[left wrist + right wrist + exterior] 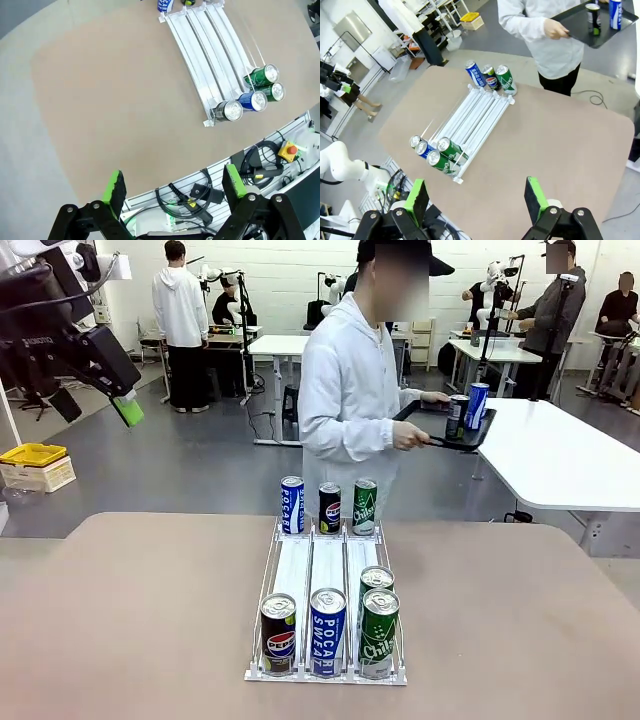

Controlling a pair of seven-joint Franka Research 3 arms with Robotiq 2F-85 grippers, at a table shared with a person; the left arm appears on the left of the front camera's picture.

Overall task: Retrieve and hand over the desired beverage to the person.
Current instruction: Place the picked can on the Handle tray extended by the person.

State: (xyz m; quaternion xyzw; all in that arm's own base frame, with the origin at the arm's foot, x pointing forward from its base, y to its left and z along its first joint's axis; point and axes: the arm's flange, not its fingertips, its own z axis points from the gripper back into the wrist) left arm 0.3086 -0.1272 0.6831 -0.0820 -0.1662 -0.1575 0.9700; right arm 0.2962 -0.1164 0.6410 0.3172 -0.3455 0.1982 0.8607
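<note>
Both claws apart, empty — left claw (172, 192) high above the counter (130, 620), right claw (475, 200) likewise. Cans in rack (328, 558); person (350, 400) beyond, holding tray (450, 435). Risk: wrong can chosen — no choice shown.

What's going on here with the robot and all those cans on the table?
Nothing is being handled by the robot yet. Both sets of fingers, left gripper and right gripper, hang open above the table. A white rack holds Pepsi, Pocari Sweat and Chilsung cans, with three more standing at its far end. The person stands across the table, turned aside, holding a black tray with two cans on it.
</note>
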